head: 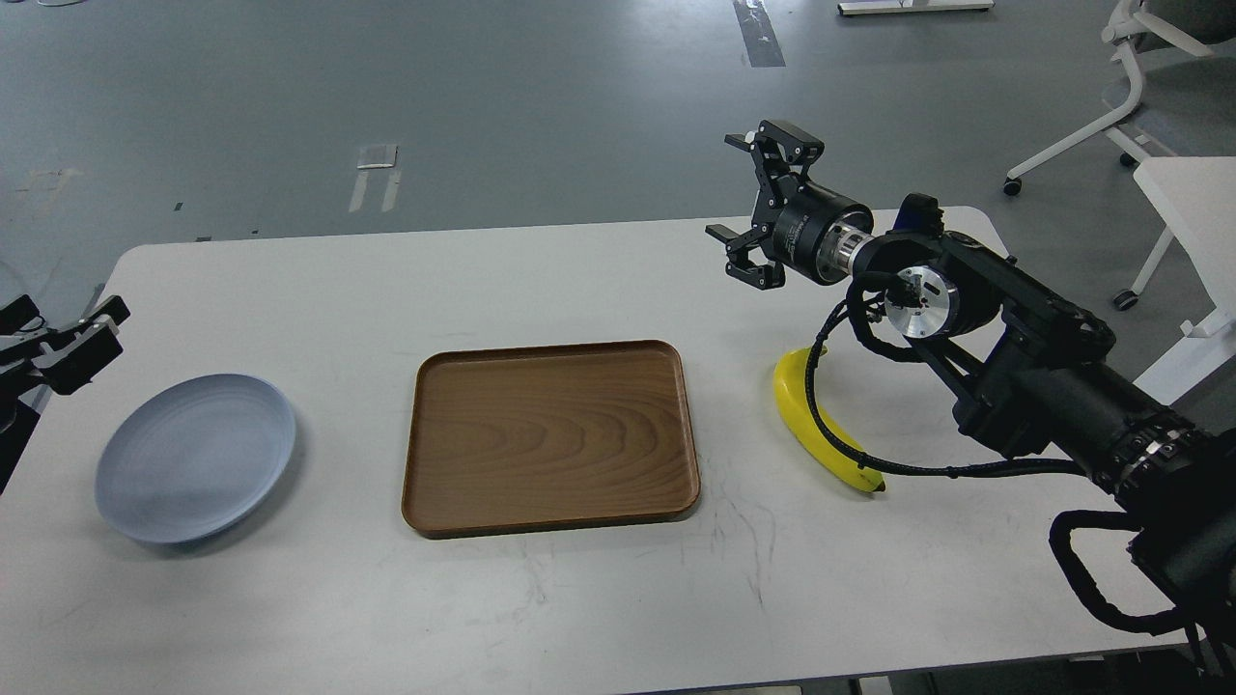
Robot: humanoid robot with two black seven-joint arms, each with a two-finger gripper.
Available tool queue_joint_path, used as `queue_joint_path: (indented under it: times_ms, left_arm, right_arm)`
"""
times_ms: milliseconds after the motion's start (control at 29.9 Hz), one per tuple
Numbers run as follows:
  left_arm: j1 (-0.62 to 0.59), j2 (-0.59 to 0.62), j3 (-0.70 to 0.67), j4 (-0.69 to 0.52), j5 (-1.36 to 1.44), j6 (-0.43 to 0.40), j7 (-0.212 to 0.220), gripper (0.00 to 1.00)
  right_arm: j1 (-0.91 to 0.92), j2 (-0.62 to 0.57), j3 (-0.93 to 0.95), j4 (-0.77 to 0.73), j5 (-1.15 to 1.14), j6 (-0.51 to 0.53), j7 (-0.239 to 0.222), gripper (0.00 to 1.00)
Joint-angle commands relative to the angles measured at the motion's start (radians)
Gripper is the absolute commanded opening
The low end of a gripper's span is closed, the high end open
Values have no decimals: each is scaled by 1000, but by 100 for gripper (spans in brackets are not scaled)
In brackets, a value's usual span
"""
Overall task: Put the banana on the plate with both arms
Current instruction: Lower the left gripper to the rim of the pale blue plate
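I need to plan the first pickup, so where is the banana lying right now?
In the head view the banana lies on the table's right side, just right of the wooden tray, under the right arm's cable and below its open end effector.

Grey floor point(541, 106), white table point(599, 598), white office chair point(1139, 87) at right

Below my spread right gripper point(748, 208) the banana lies on the table point(579, 598); my own cable point(821, 415) crosses it.

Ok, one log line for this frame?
curved yellow banana on table, untouched | round pale blue plate empty | right gripper open, raised | left gripper beside plate
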Motion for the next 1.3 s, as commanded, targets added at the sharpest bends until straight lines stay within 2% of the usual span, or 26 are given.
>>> queue_joint_path:
  times_ms: [0, 401, 501, 634, 868, 1269]
  left_arm:
    - [47, -22, 13, 72, 0, 2, 6, 93]
    - [153, -91, 15, 142, 2, 2, -7, 93]
    - [159, -106, 13, 136, -9, 2, -37, 93]
    - [164, -138, 15, 154, -17, 2, -37, 93]
    - [168, -252, 15, 306, -17, 2, -42, 93]
    - [174, -266, 15, 346, -23, 2, -88, 93]
  right_arm:
    - [0, -12, -2, 1, 0, 1, 0, 100]
    - [18, -10, -4, -3, -2, -4, -1, 100]
    - [20, -9, -4, -3, -2, -6, -1, 100]
    - [18, -12, -4, -3, -2, -6, -1, 100]
    - [20, -30, -4, 5, -2, -18, -1, 100]
    - [41, -32, -45, 22, -3, -35, -1, 100]
